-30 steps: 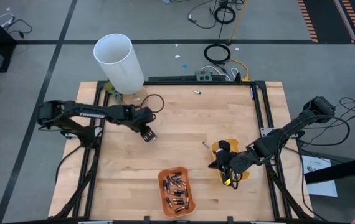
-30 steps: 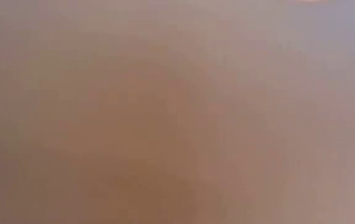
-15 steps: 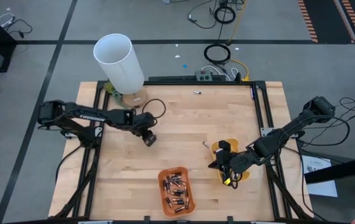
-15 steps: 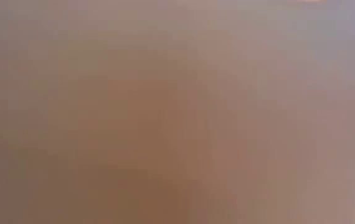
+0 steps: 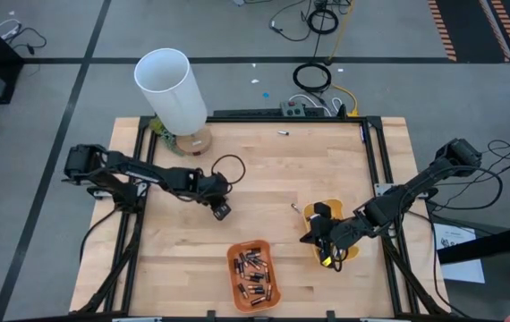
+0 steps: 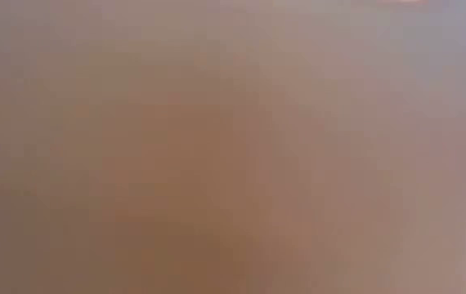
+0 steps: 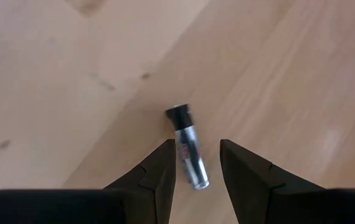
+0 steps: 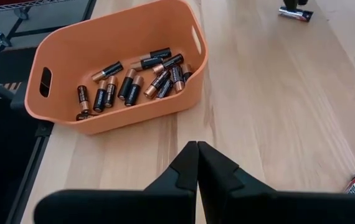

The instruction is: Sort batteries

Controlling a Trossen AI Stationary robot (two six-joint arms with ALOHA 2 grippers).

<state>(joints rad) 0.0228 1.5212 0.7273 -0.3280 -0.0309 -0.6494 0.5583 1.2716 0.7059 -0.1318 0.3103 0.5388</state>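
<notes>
Silvery battery (image 7: 188, 151) with a black cap lies between the spread left pincer (image 7: 197, 163) fingers, right pincer (image 8: 197, 163) clenched, low view's pure blur.

Tabletop (image 5: 264, 170): light wood planks w/ dark frame rails at the edges. Directly on it: orange tray (image 5: 251, 275) near the front edge, middle, w/ dark copper-ended batteries (image 8: 131, 84) heaped inside; yellow tray (image 5: 344, 249) to the right of it, partly hidden under the right arm. Tall white tube (image 5: 172, 91) upright at the back left corner. Silver battery (image 7: 188, 154) lying flat on bare wood left of centre, black cap at one end. One loose battery (image 5: 294, 207) just beside the yellow tray; another small one (image 5: 284, 133) near the back rail.
</notes>
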